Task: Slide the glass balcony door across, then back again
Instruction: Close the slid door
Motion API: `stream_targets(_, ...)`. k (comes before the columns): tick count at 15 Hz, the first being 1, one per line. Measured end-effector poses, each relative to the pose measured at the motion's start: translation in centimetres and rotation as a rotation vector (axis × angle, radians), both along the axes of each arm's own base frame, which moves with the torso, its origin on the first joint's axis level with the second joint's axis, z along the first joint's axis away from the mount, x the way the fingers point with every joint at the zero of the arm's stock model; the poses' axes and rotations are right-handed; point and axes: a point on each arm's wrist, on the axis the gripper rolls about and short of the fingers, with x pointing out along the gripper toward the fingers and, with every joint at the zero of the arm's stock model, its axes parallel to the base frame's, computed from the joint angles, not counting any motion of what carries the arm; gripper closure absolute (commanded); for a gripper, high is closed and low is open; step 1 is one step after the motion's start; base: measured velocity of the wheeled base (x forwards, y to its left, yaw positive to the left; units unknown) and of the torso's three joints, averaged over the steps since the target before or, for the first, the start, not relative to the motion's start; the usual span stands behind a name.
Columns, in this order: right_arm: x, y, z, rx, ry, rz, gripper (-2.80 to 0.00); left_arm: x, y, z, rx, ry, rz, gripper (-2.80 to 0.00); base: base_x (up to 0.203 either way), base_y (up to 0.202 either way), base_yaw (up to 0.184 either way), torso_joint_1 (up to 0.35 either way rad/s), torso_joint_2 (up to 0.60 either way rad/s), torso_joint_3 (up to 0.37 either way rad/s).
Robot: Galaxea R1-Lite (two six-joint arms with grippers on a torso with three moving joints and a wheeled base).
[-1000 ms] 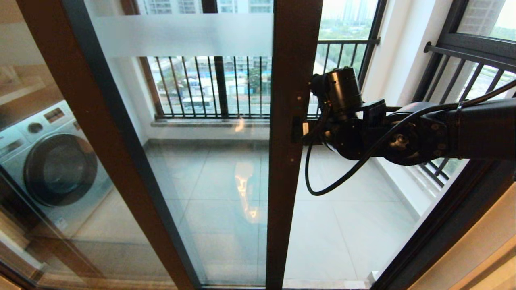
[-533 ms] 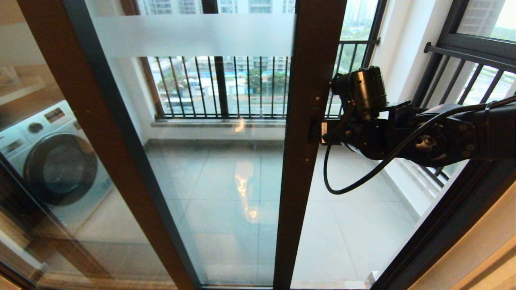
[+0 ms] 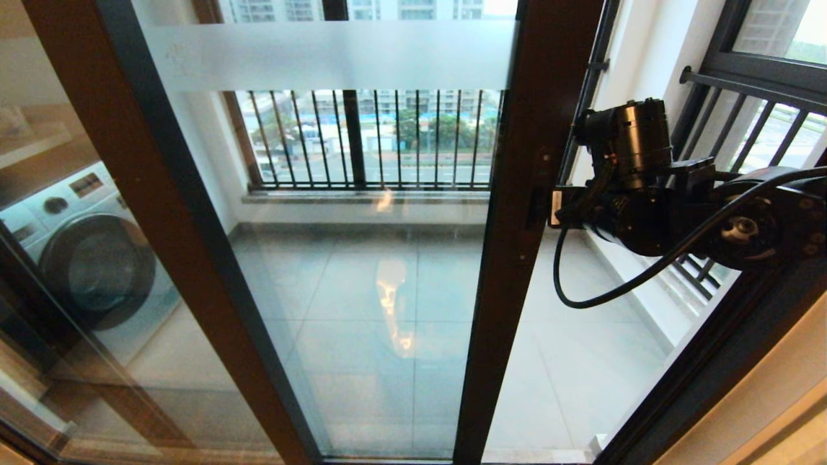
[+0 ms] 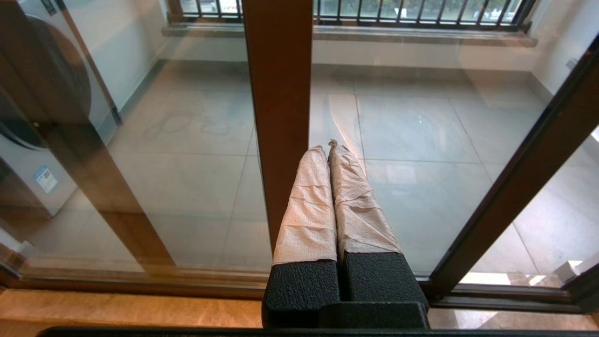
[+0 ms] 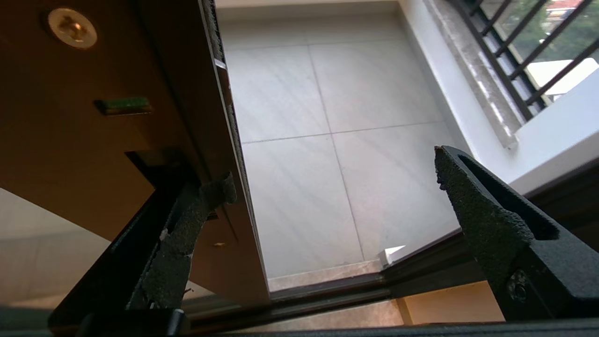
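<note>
Balcony beyond the glass: pale tiled floor (image 3: 581, 361), white walls, black railing (image 3: 362, 139) with street and buildings behind it. The glass balcony door (image 3: 362, 271) fills the middle of the head view, dark brown frame, one frosted band (image 3: 336, 55) across the top; its right stile (image 3: 523, 213) stands left of an open gap onto the balcony. Second brown-framed panel (image 3: 77, 323) on the left, one white washing machine (image 3: 90, 258) visible through it. Right end effector (image 3: 549, 208) sits at the stile at handle height, arm reaching in from the right, black cable looped under it. Right wrist view adds what the head view lacks: jaws spread wide, one finger (image 5: 187, 234) against the stile by the recessed handle slot (image 5: 154, 161), the other out over the open gap, nothing clamped; one screw (image 5: 71, 27) and a small green tab (image 5: 124, 105) on the stile face. Left wrist view only: left end effector (image 4: 330, 150), two tape-wrapped fingers pressed together, holding nothing, parked low in front of the glass above the floor track (image 4: 140, 276). Count: two panels, two end effectors, one machine.
</note>
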Motion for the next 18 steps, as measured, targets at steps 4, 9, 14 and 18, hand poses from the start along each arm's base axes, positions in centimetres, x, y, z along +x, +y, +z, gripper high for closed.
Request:
stream_targets(4, -0.4, -1.5, -0.4, -0.002, 0.010, -0.025, -2.80, 0.0, 0.0, 0.0, 0.000, 0.000, 0.000, 0.00, 0.000, 0.000, 0.000, 0.000, 0.00, 0.000)
stream_targets(9, -0.4, -2.9, -0.3, 0.001, 0.012, -0.057, -2.80, 0.0, 0.0, 0.0, 0.000, -0.001, 0.000, 0.00, 0.000, 0.000, 0.000, 0.000, 0.00, 0.000)
stream_targets(14, -0.3, -3.9, -0.3, 0.001, 0.015, -0.080, -2.80, 0.0, 0.0, 0.0, 0.000, 0.000, 0.000, 0.00, 0.000, 0.000, 0.000, 0.000, 0.00, 0.000)
stream_targets(18, -0.1, -4.9, -0.2, -0.001, 0.018, -0.100, -2.80, 0.0, 0.0, 0.0, 0.000, 0.000, 0.001, 0.00, 0.000, 0.000, 0.000, 0.000, 0.00, 0.000)
